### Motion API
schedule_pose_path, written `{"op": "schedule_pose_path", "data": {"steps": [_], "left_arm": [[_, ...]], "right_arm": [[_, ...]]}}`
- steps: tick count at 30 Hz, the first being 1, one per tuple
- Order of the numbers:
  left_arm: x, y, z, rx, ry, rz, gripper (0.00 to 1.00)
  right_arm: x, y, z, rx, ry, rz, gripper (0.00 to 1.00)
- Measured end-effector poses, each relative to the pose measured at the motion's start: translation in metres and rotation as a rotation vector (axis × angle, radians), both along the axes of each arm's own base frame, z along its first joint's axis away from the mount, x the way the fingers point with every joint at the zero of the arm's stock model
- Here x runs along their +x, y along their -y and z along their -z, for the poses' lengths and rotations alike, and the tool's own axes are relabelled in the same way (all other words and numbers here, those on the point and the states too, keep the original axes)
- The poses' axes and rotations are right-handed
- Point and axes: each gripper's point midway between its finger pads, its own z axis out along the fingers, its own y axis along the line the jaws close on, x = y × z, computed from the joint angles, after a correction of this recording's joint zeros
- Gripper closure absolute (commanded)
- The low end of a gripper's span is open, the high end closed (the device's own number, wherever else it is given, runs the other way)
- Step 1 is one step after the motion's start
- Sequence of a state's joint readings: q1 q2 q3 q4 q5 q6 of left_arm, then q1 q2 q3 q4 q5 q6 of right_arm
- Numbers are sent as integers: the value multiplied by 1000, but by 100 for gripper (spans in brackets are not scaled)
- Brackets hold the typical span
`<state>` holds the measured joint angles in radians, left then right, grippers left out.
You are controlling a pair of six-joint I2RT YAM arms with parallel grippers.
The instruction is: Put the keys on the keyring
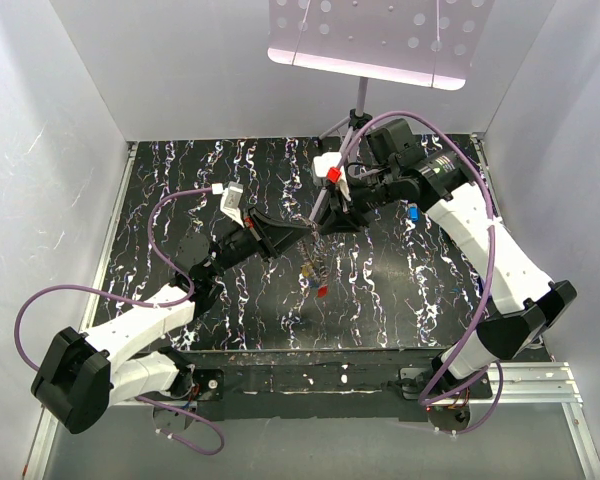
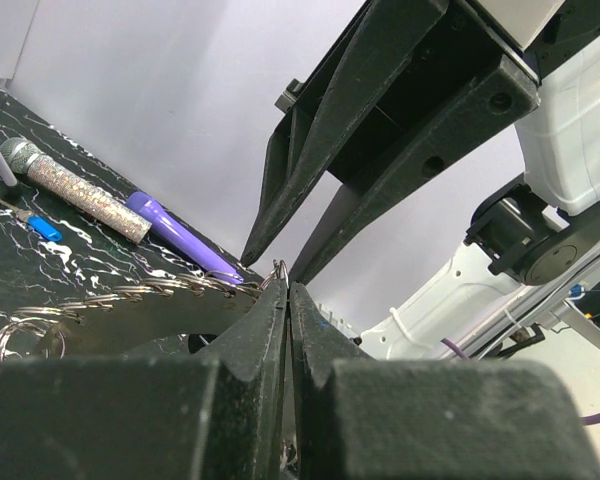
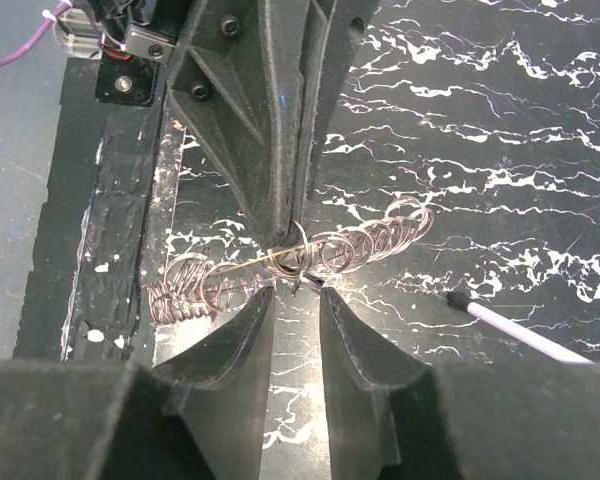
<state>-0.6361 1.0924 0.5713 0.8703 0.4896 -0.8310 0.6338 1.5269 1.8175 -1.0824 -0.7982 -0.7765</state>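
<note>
Left gripper (image 1: 302,236) fingers pressed together, pinching thin grey-brown coiled metal keyring (image 3: 365,243) above black white-veined table (image 1: 200,170); coils and small red piece (image 1: 323,290) dangle below. Right gripper (image 3: 295,293) faces it tip to tip, jaws narrowly spread just beside ring wire. Small blue-headed key (image 1: 413,212) lies on table, well apart.

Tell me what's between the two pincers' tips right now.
Only the keyring. The shut left pincer pinches one loop of it, and that loop sits just ahead of the right pincer, whose fingertips are parted. The right wrist view shows this.
</note>
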Motion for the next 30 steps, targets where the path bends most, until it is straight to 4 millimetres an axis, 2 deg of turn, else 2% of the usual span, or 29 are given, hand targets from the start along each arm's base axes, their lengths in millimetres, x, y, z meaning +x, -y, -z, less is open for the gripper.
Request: {"op": "schedule_pose_path", "data": {"steps": [9,17,30], "left_arm": [[1,0,-1,-6,-6,-6,100],[1,0,-1,-10,-10,-4,100],[17,-8,-7,-69,-68,-90,100]], "right_arm": [[6,-2,1,-13,1,39,74],[9,-3,2,-20,-7,61,99],[10,-8,6,-49,34,72,99]]}}
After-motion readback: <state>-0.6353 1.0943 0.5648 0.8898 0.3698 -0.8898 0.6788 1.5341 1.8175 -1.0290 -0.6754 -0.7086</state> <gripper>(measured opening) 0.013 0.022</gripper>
